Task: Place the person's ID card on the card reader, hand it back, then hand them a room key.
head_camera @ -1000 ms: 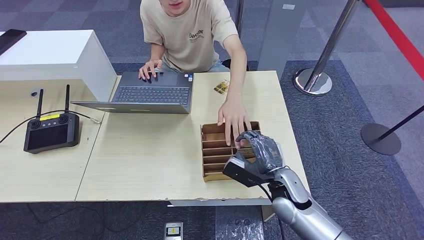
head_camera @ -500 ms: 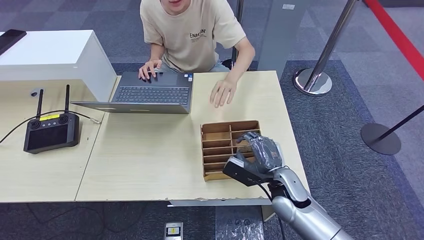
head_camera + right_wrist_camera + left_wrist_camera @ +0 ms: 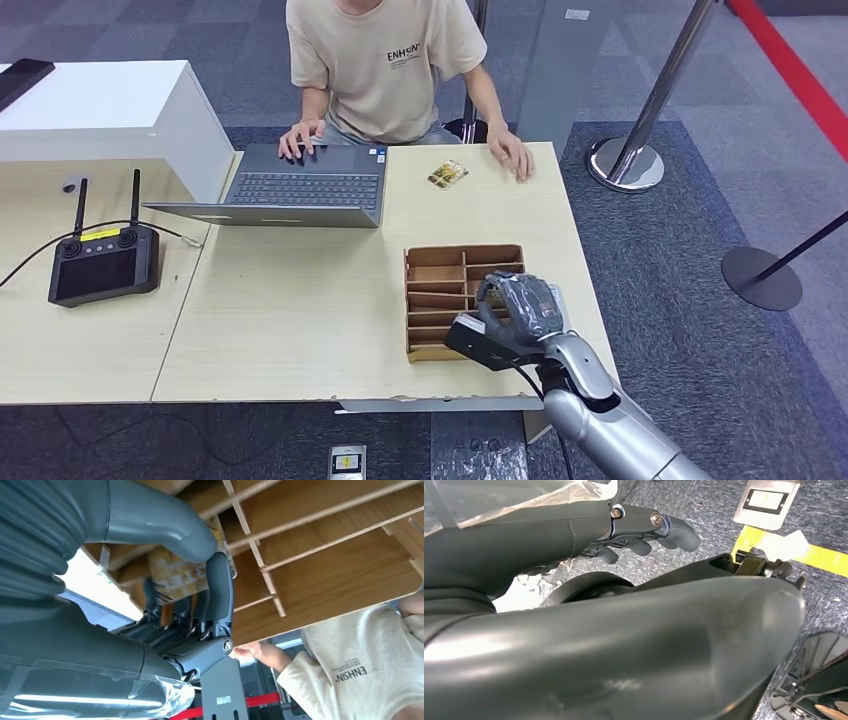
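Observation:
My right hand (image 3: 522, 308) hangs over the near right part of the wooden divided box (image 3: 440, 270) on the table. In the right wrist view its thumb (image 3: 150, 525) and fingers (image 3: 217, 587) pinch a yellow-patterned key card (image 3: 175, 575) just above the box's slots (image 3: 320, 545). A small gold-patterned card (image 3: 447, 174) lies on the table beside the laptop. The person (image 3: 385, 60) sits at the far side, one hand on the laptop, the other (image 3: 512, 155) on the far table edge. My left hand (image 3: 644, 530) hangs by my body, fingers loosely apart and holding nothing.
An open laptop (image 3: 300, 185) stands at the far middle of the table. A black device with two antennas (image 3: 103, 262) sits on the left with a cable. A white counter (image 3: 100, 105) is far left. Stanchion posts (image 3: 630, 160) stand to the right.
The person's hand has drawn back from the wooden box to the far table edge, uncovering the card by the laptop. My right hand has stayed over the box.

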Tool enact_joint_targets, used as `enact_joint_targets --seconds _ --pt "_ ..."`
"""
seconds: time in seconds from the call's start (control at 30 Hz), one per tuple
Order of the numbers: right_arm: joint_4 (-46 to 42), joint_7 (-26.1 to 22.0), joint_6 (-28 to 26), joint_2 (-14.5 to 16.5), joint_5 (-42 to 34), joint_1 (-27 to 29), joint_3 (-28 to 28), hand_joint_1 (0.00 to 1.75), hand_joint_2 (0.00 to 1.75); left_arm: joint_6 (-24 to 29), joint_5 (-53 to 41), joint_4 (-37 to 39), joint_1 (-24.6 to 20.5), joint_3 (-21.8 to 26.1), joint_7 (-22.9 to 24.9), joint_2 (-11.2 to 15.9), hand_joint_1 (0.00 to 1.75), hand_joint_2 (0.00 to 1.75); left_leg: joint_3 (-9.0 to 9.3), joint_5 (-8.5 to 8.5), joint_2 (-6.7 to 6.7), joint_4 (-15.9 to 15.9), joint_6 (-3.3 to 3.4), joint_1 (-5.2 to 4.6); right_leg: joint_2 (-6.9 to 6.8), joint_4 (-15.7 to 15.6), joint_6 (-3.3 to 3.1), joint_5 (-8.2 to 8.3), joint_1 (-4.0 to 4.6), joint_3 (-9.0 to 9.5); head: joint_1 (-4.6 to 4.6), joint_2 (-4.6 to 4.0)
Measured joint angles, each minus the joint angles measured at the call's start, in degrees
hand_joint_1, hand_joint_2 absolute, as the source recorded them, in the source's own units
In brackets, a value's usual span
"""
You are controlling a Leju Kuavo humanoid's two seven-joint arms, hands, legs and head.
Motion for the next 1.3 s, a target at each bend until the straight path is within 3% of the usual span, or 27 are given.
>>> enact_joint_targets --seconds 0.2,0.33,1.3 --pt "0.7 0.2 0.1 0.1 0.2 -0.4 0.3 1.50 1.75 0.0 0.0 0.0 0.0 0.0 0.0 0.0 0.00 0.00 0.05 0.00 0.00 0.0 0.00 0.00 0.00 0.0 0.00 0.00 0.00 0.04 -0.01 0.00" --pt "1.0 0.2 0.0 0.3 0.1 -0.6 0.4 1.74 1.75 0.0 0.0 0.0 0.0 0.0 0.0 0.0 0.00 0.00 0.07 0.00 0.00 0.0 0.00 0.00 0.00 0.0 0.00 0.00 0.00 0.06 -0.01 0.00" --pt "2.0 -2.1 -3.9 0.8 0.6 -0.7 0.4 1.75 1.75 0.0 -1.1 0.0 -0.1 0.0 -0.5 0.0 0.00 0.00 0.13 0.00 0.01 0.0 0.00 0.00 0.00 0.0 0.00 0.00 0.00 0.11 -0.01 0.00"
